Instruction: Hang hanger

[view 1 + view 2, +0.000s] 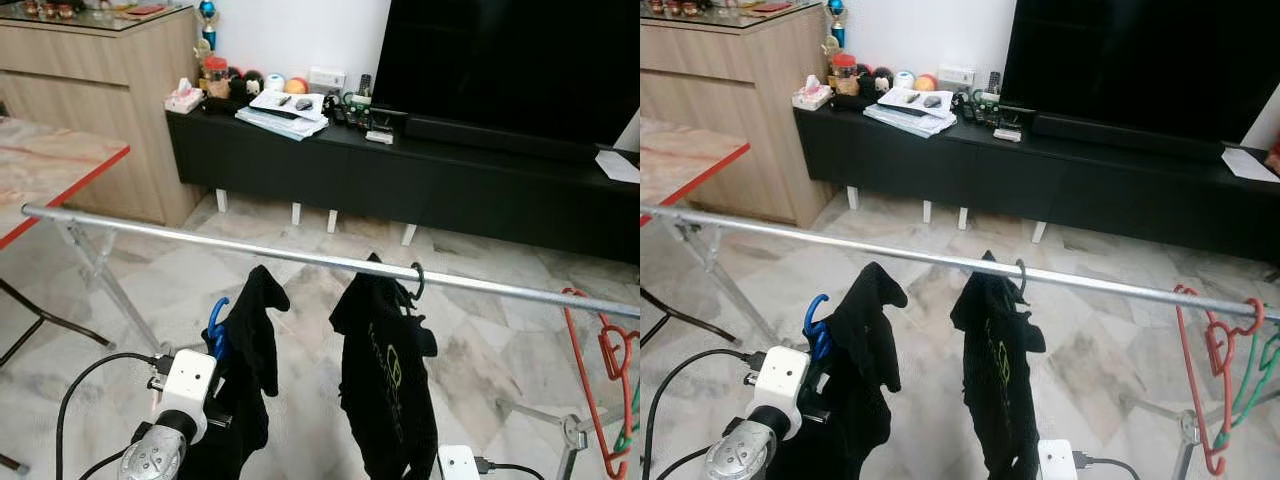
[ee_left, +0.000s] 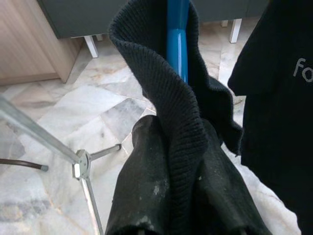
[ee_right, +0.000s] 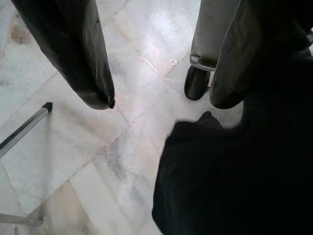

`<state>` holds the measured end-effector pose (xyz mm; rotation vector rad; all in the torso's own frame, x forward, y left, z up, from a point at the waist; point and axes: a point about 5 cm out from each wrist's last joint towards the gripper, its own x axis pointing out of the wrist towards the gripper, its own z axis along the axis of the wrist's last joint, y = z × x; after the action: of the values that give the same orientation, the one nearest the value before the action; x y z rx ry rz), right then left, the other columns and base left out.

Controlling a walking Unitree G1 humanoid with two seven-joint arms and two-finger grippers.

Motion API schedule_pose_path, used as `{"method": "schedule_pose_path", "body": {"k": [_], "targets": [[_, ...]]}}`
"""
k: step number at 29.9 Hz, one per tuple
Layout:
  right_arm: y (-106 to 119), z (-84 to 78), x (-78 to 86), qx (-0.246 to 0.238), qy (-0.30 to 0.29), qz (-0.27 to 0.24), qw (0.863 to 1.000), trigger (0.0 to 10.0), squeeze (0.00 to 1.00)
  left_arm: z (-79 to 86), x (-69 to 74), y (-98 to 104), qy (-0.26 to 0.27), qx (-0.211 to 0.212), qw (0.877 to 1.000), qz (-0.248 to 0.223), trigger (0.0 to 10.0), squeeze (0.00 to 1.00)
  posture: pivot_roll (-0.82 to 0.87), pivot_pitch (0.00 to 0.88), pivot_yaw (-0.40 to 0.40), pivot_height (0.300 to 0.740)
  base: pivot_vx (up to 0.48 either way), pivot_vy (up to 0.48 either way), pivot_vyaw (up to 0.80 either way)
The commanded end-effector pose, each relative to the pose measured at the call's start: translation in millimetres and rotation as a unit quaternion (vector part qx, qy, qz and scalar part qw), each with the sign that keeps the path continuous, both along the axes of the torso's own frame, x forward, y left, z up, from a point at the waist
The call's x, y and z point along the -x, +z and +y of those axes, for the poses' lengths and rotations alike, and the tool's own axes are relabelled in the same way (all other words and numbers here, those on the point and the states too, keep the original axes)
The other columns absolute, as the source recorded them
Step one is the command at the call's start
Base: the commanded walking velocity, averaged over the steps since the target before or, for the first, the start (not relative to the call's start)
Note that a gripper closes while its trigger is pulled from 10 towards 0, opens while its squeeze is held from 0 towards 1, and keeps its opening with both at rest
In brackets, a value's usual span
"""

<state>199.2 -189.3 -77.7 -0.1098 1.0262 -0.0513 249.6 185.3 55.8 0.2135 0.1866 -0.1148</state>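
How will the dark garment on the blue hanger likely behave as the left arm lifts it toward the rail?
Probably floppy: the dark garment drapes in loose folds off the blue hanger. It looks like ribbed knit, so likely light. It may sway or slide along the hanger while the left gripper raises it to the rail.

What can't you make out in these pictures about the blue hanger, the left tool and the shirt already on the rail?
- Blue hanger: apart from its hook, it is wrapped in the black knit garment.
- Left tool: in the left wrist view the knit covers the grip, so its state is unclear.
- Hung black shirt: its hem is cut off by the bottom edge of the eye views.
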Motion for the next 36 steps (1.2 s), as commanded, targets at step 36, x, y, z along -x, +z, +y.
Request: {"method": "schedule_pose_path", "body": {"k": [36], "targets": [[1.5, -2.1, -2.0, -0.005, -0.013, -0.011, 1.000, 10.0, 0.00, -3.3, -3.7, 12.5, -0.003, 0.004, 1.000, -0.021, 10.0, 0.00, 0.16, 0.000, -0.068, 0.740, -0.279, 0.000, -0.08]]}}
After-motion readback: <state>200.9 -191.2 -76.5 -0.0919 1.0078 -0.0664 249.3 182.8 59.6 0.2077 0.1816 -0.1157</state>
